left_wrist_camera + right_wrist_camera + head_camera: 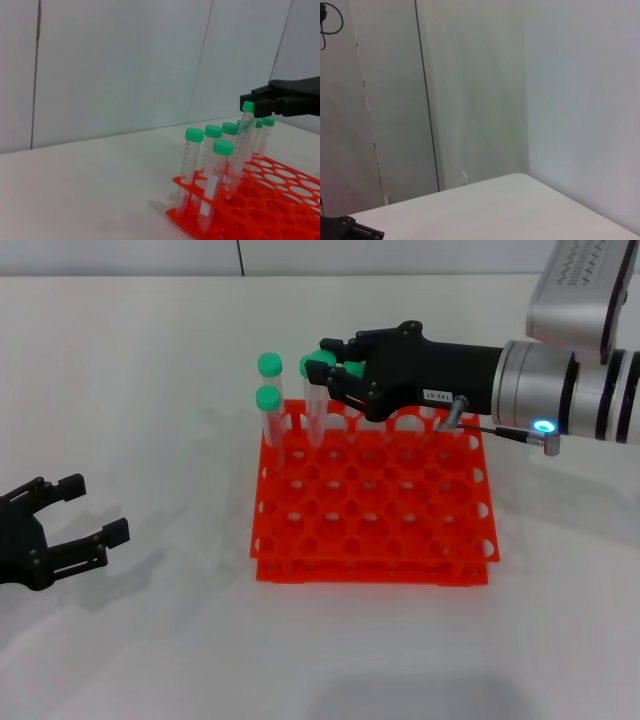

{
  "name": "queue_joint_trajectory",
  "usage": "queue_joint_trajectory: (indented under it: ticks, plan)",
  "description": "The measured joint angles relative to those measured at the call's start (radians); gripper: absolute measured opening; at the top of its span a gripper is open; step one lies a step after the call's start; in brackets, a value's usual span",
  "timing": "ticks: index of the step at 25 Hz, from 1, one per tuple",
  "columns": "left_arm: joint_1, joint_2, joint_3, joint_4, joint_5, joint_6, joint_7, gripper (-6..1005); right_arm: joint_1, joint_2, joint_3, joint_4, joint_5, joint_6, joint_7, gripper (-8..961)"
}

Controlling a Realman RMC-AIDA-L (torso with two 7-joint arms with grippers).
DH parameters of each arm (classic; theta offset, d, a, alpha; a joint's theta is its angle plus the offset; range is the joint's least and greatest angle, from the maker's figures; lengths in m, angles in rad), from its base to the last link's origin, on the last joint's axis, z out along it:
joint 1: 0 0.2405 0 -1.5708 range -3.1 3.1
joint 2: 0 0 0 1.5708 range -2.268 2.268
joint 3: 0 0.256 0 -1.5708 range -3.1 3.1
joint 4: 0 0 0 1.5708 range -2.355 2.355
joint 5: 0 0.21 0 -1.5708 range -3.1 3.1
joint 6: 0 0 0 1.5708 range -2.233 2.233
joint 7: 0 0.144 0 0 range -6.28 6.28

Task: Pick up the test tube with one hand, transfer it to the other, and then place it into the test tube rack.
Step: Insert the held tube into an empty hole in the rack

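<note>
The test tube (314,412), clear with a green cap, hangs tilted over the back left of the orange-red test tube rack (372,512). Its lower end is at a rack hole. My right gripper (328,360), black with a white label, reaches in from the right and is shut on the tube just below the cap. The left wrist view shows the same tube (239,150) leaning, with the right gripper (256,104) at its cap, above the rack (285,200). My left gripper (97,508) hovers over the table's left, open and empty.
Two other green-capped tubes (268,410) stand upright in the rack's back left corner. The left wrist view shows several capped tubes (192,165) standing there. The rack's other holes are open. White table surrounds the rack, with a wall behind.
</note>
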Motion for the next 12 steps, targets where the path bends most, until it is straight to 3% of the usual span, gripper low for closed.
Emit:
queue_joint_trajectory:
  ticks: [12]
  plan:
    - [-0.003, 0.000, 0.000, 0.000, 0.001, -0.005, 0.000, 893, 0.015, 0.000, -0.030, 0.005, -0.002, 0.029, -0.003, 252]
